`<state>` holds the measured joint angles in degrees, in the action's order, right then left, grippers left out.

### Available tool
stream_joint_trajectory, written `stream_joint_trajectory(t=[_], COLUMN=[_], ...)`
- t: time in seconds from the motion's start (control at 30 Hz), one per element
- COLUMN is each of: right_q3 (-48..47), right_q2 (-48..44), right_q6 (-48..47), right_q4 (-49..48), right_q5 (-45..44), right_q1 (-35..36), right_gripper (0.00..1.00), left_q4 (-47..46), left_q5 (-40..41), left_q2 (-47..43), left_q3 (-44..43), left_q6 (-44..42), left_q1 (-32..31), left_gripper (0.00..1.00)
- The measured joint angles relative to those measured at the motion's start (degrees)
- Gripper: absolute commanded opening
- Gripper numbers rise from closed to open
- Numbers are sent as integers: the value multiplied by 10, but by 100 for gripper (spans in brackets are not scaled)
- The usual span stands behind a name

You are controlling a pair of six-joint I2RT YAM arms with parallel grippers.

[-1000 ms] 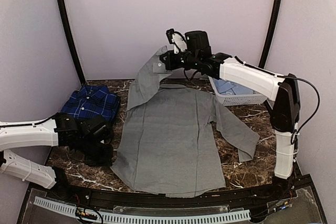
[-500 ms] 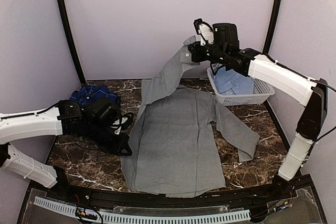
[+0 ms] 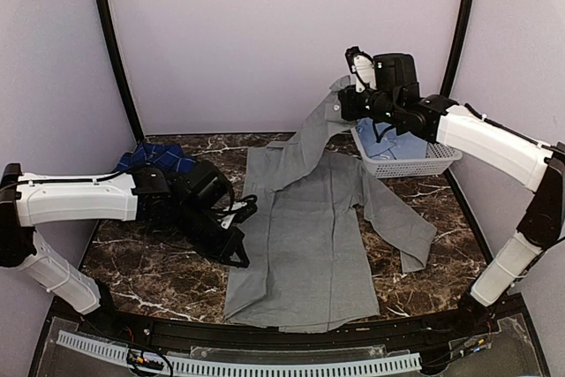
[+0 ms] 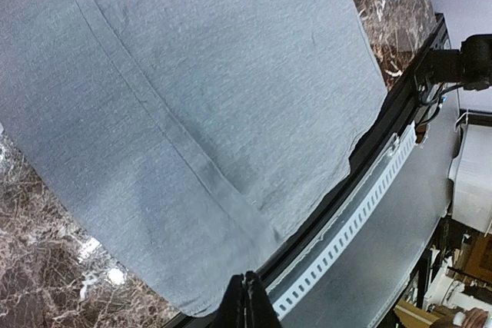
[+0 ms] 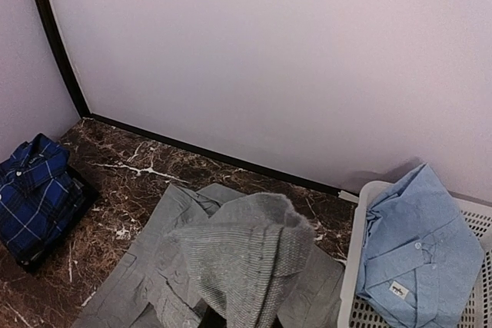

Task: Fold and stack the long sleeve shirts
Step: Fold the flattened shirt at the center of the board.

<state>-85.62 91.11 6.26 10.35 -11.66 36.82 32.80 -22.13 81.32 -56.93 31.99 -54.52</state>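
Observation:
The plain grey shirt (image 3: 309, 236) lies spread on the marble table. Its left sleeve is lifted off the table toward the back right. My right gripper (image 3: 342, 105) is shut on that sleeve's cuff (image 5: 246, 259), and the cloth drapes over its fingers and hides them in the right wrist view. My left gripper (image 3: 240, 258) hovers empty over the grey shirt's (image 4: 192, 113) lower left edge, fingertips (image 4: 247, 293) close together. The navy plaid shirt (image 3: 154, 158) (image 5: 34, 190) lies folded at the far left. The light blue shirt (image 3: 393, 143) (image 5: 419, 243) lies in the basket.
The white lattice basket (image 3: 415, 168) (image 5: 350, 266) stands at the back right, just under my right arm. A black rail with a white slotted strip (image 3: 247, 364) (image 4: 346, 228) runs along the table's near edge. The grey shirt's right sleeve (image 3: 402, 231) trails toward the right edge.
My right gripper has carried the raised sleeve to the right, toward the basket. My left gripper has moved right with the shirt's left edge, so the shirt now looks narrower.

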Motion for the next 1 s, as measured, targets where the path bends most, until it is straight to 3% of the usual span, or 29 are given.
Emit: stream_joint_trajectory(t=[0.1, 0.2, 0.6, 1.0], right_q3=[8, 16, 36, 85], right_q2=[-6, -8, -8, -7], right_q6=[0, 3, 16, 49], right_q4=[0, 0, 0, 0], right_q5=[-7, -12, 51, 179], right_q1=[-7, -14, -20, -17], right_gripper=[0, 0, 0, 0], left_q4=[-2, -3, -2, -105], left_q5=[2, 13, 79, 71], left_q2=[1, -2, 0, 110], left_q3=[-18, -36, -38, -35], left_q6=[5, 16, 47, 63], left_q1=[0, 0, 2, 59], left_gripper=[14, 16, 13, 9])
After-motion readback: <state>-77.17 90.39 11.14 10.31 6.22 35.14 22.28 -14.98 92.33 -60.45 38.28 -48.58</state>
